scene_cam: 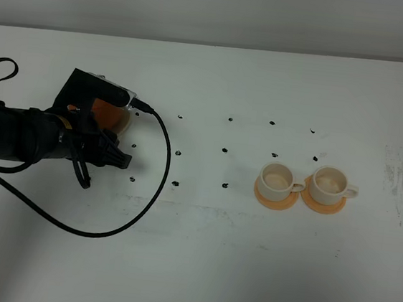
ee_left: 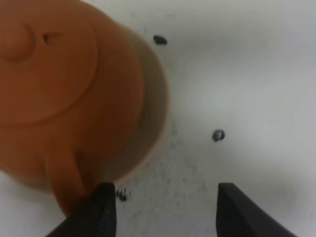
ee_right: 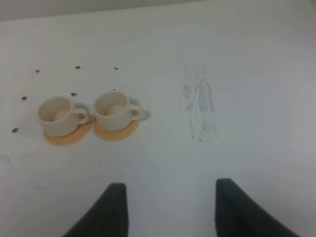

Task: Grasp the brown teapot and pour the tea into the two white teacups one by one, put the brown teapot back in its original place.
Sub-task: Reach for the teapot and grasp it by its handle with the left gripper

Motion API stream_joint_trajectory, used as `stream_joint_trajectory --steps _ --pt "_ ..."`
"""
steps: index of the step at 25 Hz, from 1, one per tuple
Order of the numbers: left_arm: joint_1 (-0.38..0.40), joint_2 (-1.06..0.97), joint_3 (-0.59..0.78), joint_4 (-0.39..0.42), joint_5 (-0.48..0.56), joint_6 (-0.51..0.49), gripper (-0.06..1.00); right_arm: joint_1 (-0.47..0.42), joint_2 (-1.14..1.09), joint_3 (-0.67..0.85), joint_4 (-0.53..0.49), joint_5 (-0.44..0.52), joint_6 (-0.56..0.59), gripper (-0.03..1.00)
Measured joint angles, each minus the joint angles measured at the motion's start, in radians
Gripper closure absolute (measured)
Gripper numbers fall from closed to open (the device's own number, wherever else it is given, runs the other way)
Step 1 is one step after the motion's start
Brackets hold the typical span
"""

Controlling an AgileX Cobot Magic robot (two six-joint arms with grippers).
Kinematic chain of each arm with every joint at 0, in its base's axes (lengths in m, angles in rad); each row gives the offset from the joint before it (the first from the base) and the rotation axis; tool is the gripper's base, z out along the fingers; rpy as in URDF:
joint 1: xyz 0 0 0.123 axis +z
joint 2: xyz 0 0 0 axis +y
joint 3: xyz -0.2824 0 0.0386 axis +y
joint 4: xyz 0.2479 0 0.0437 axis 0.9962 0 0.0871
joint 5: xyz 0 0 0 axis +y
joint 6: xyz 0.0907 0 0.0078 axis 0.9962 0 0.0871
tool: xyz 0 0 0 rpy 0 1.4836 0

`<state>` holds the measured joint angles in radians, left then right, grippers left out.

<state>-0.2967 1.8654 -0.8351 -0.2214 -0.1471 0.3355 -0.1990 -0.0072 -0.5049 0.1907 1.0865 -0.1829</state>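
Brown teapot (ee_left: 64, 94) just outside parted left jaws, handle nearest.

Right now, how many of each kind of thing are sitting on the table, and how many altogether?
Brown teapot: 1
White teacups: 2
Orange saucers: 2
Beige saucer: 1
Total: 6

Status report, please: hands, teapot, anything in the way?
Left hand open beside brown teapot, not gripping. Right hand open, empty. Teapot sits on beige saucer. Only black cable lies toward white teacups.
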Motion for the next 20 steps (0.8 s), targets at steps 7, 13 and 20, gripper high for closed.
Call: stream_joint_trajectory --steps 7,13,20 --pt "0.026 0.000 0.000 0.000 0.038 0.062 0.46 0.000 0.000 0.000 0.000 0.000 0.000 0.54" --pt "0.041 0.000 0.000 0.017 0.049 0.076 0.46 0.000 0.000 0.000 0.000 0.000 0.000 0.54" --pt "0.059 0.000 0.000 0.049 0.051 0.082 0.46 0.000 0.000 0.000 0.000 0.000 0.000 0.54"
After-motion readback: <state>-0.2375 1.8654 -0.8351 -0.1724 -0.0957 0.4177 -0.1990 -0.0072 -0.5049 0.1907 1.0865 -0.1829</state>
